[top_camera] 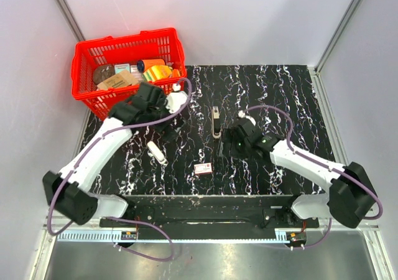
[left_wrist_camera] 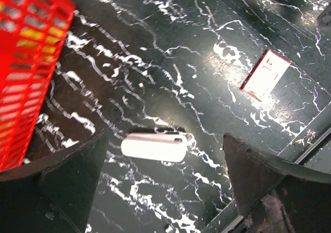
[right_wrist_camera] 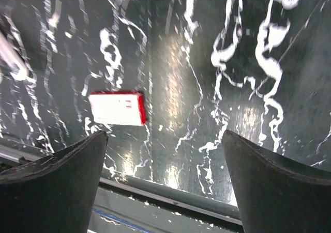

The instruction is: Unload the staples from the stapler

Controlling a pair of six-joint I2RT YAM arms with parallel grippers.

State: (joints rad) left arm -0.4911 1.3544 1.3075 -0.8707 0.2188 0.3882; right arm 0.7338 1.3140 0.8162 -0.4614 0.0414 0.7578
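Note:
The stapler [top_camera: 216, 121], small and dark with a pale top strip, lies on the black marbled table [top_camera: 280, 93] near the middle, held by neither gripper. Its pale rounded end shows at the top edge of the left wrist view. My left gripper [top_camera: 166, 130] [left_wrist_camera: 165, 155] hovers to its left, jaws wide open over a white oblong piece [left_wrist_camera: 153, 147] [top_camera: 157, 152]. Just right of the stapler's near end my right gripper [top_camera: 229, 144] [right_wrist_camera: 164, 140] is open and empty above bare table.
A red basket [top_camera: 84, 74] [left_wrist_camera: 26, 62] full of items stands at the back left. A small red-and-white box [top_camera: 203, 168] [left_wrist_camera: 266, 77] [right_wrist_camera: 116, 108] lies near the front edge. The table's front rail [right_wrist_camera: 170, 197] runs just below my right fingers.

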